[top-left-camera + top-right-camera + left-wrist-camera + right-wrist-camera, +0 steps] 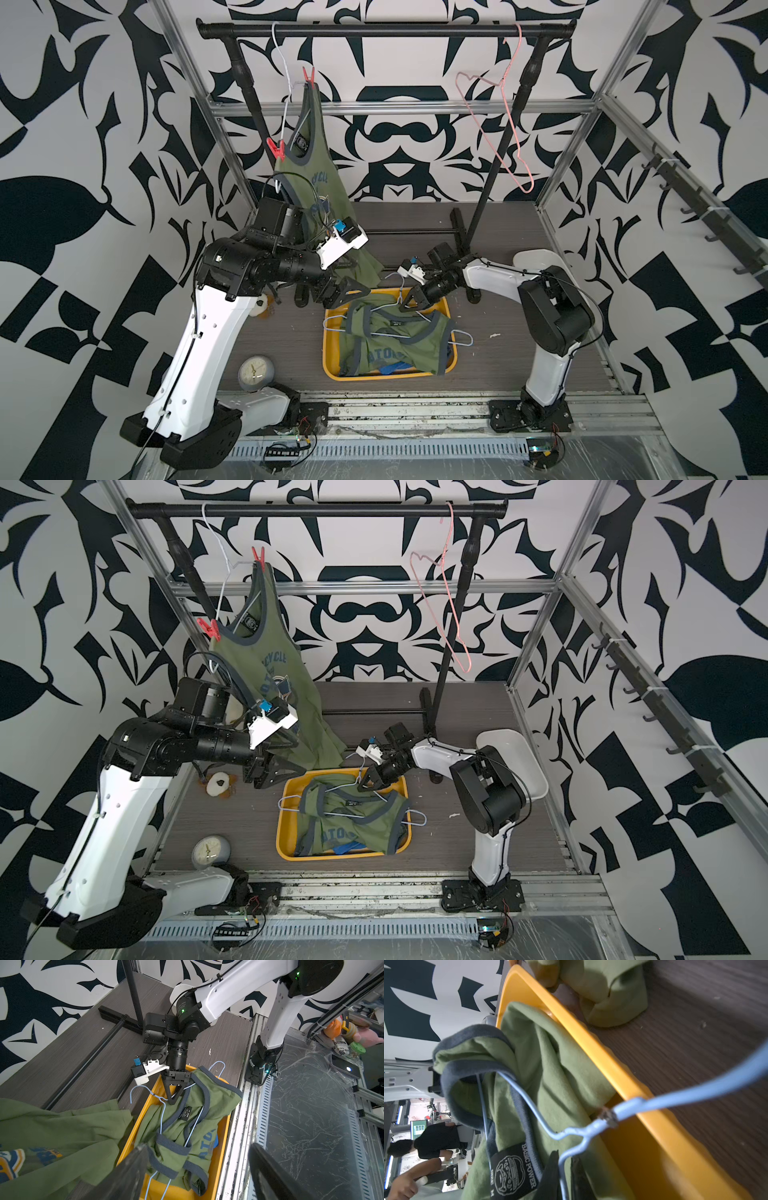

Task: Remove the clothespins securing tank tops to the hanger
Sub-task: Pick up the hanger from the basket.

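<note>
Right end effector (402, 309) gripping blue hanger (627, 1109), two clothespins (308, 76) (276, 149), two tank tops (316, 183) (399, 340)

Red clothespins (308, 75), olive-green tank top (320, 166) with grey trim, yellow tray (326, 353), blue hanger (627, 1109); pink hanger (518, 146) at 1 o'clock.

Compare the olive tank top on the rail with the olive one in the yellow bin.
1. The rail tank top hangs on a white hanger; the bin tank top lies crumpled in the yellow bin, its blue hanger gripped by the right gripper.
2. Two red clothespins pin the rail tank top; none show on the bin tank top.
Both: olive, grey trim, blue print.
</note>
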Controlling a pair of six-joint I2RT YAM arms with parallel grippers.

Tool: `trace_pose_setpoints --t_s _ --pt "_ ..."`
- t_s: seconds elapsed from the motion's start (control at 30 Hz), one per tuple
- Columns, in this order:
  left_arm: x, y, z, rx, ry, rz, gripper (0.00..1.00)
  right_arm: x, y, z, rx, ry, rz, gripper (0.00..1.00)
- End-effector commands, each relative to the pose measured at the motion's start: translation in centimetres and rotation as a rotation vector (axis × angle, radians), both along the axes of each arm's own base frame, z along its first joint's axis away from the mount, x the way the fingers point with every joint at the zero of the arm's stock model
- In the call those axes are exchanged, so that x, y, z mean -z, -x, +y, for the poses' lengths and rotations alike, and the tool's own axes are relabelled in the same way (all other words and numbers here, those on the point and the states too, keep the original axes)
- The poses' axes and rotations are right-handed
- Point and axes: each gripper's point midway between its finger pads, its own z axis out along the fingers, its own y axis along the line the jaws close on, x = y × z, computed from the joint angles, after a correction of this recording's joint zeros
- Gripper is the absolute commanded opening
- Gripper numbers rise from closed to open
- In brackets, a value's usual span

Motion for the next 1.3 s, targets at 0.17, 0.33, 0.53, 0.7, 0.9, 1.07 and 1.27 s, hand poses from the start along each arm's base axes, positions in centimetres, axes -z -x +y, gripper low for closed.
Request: trace_pose_setpoints --t_s 0.17,0.33,0.53,0.7,0.9,1.07,1.27 --pt "-0.2 0.1 0.1 -0.016 0.021 0.0 0.81 -3.8 -0.9 0.9 -0.019 -0.052 -0.088 0.0" --pt "-0.7 -1.3 0.4 -0.098 0.024 -0.033 0.81 -6.7 -1.0 0.7 -0.003 -0.074 -0.169 0.0" --pt "-0.2 -4.2 1.5 -0.256 -0.018 -0.072 0.8 -12.1 -0.2 -0.2 0.039 -0.072 -0.344 0.0" --pt "0.7 -5.4 2.3 -0.325 -0.064 -0.09 0.8 -16.3 0.6 -1.4 0.097 -0.065 -0.474 0.0" --pt "1.1 -5.8 2.1 -0.355 -0.049 -0.07 0.79 -20.3 1.0 -3.1 0.195 -0.055 -0.6 0.0" --pt "1.5 -6.4 1.8 -0.391 -0.026 -0.034 0.79 -23.2 1.0 -4.2 0.31 -0.042 -0.667 0.0" --pt "2.4 -7.2 1.4 -0.418 -0.021 0.012 0.84 -26.3 2.2 -4.4 0.392 -0.052 -0.757 0.0"
